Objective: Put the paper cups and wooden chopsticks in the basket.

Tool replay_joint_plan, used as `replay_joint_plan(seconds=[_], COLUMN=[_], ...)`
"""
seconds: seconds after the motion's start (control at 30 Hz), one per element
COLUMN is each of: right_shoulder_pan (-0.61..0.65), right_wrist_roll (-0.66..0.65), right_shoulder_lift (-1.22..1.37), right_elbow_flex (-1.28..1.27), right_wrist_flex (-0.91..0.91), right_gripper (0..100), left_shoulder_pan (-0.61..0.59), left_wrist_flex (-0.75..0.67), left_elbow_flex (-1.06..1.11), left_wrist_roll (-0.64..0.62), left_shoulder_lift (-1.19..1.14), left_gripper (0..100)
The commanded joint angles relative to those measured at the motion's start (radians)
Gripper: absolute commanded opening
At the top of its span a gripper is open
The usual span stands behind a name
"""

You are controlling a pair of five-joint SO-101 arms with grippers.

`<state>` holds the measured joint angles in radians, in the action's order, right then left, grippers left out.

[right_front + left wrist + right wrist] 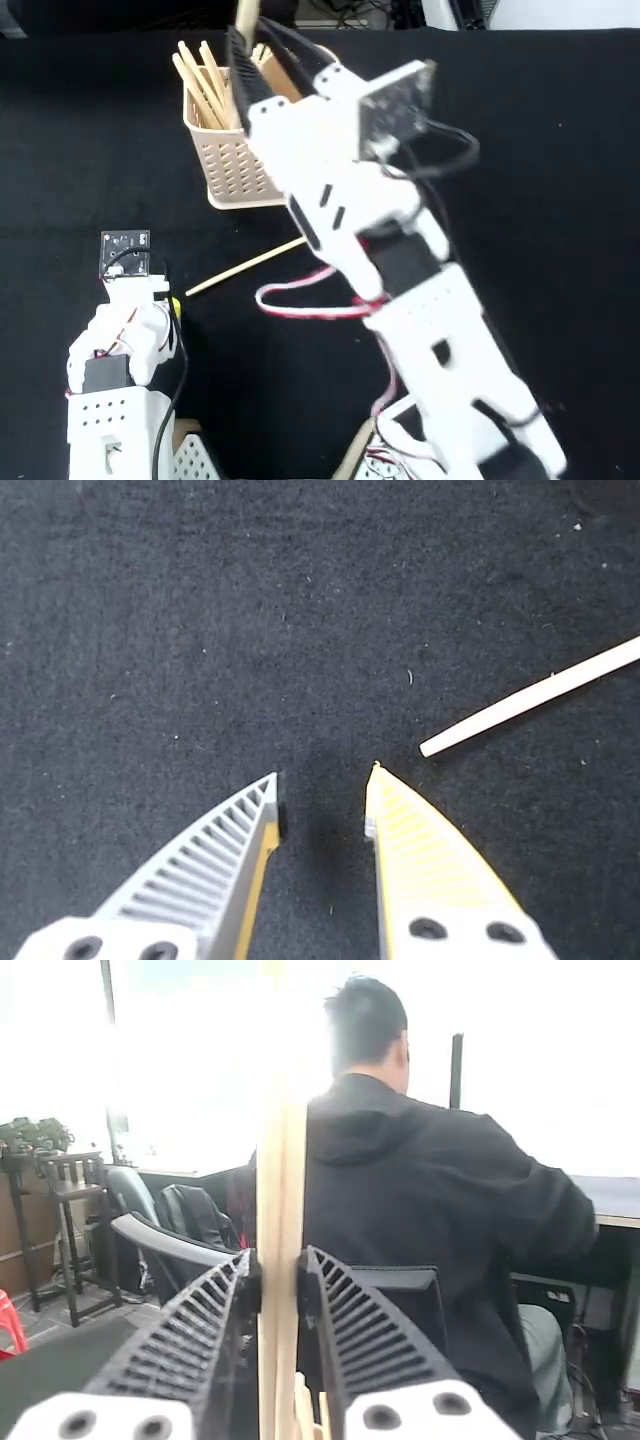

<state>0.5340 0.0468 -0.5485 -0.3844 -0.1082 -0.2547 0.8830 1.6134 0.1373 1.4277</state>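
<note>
Wooden chopsticks (200,80), lot in progress: basket (232,165) part-filled.
At least four are standing inside the basket at the table's far side; my arm (340,200) is hiding any others. I am pinching what looks like one more chopstick (281,1160) upright in my right gripper (280,1265), above the basket. One loose chopstick (245,265) is lying on the black table (80,130), near my left gripper (322,778), which is hanging parted, carrying nothing. By my judgement, two are awaiting deposit.
</note>
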Motion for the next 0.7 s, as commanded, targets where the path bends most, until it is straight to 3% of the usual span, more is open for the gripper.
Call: replay_joint_plan(seconds=[0.0, 0.33, 0.57, 0.67], right_shoulder_pan=[0.011, 0.003, -0.002, 0.011], right_wrist_roll=[0.005, 0.000, -0.087, -0.152], right_shoulder_lift=[0.114, 0.394, 0.486, 0.484], right_elbow_flex=[0.122, 0.240, 0.205, 0.200], right_wrist_flex=[0.051, 0.052, 0.046, -0.037], right_gripper=[1.2, 1.2, 1.5, 3.3], left_shoulder_pan=[0.004, 0.004, 0.004, 0.004], left_wrist_flex=[-0.020, -0.015, -0.014, -0.014], left_elbow_flex=[-0.005, -0.004, -0.004, -0.004], left_wrist_roll=[-0.003, -0.002, -0.002, -0.002], left_shoulder_lift=[0.020, 0.020, 0.020, 0.020], left_gripper=[16, 16, 16, 16])
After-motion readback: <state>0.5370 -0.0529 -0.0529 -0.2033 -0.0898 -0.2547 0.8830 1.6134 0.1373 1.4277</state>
